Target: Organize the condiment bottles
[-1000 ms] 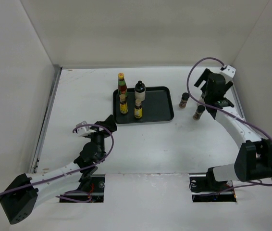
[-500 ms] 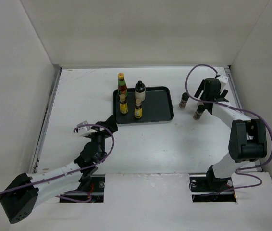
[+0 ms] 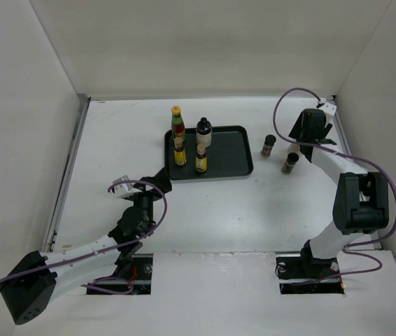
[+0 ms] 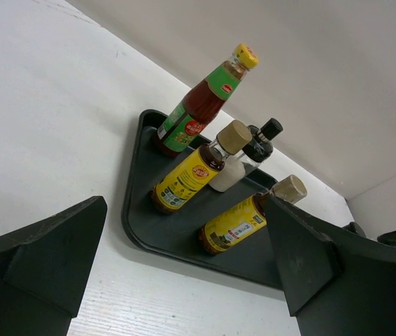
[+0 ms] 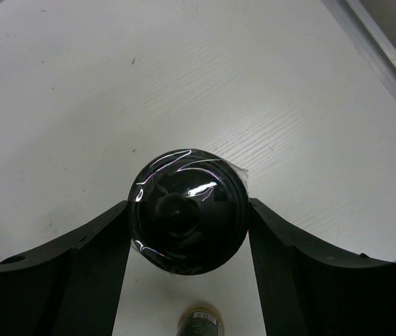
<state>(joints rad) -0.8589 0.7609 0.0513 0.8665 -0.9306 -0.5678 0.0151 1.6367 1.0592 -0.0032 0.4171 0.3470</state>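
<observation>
Your right gripper (image 5: pixel 187 210) straddles the black-capped bottle (image 5: pixel 184 231), fingers touching both sides of the cap; looks clamped, I think. Tiny dark jar (image 5: pixel 199 322) sits near, wrist-side. Left gripper (image 4: pixel 184 217) is spread wide, with the tray (image 4: pixel 136 210) and its four bottles (image 4: pixel 191 175) ahead.

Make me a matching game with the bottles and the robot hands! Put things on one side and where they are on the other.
Things:
1. tall yellow-capped bottle
2. tiny dark jars
3. black cap
4. left gripper

Places or states:
A. between the right gripper's fingers
B. open, facing the tray
C. standing at the tray's back left corner
D. on the table, right of the tray

Pairs: 1-C, 2-D, 3-A, 4-B
</observation>
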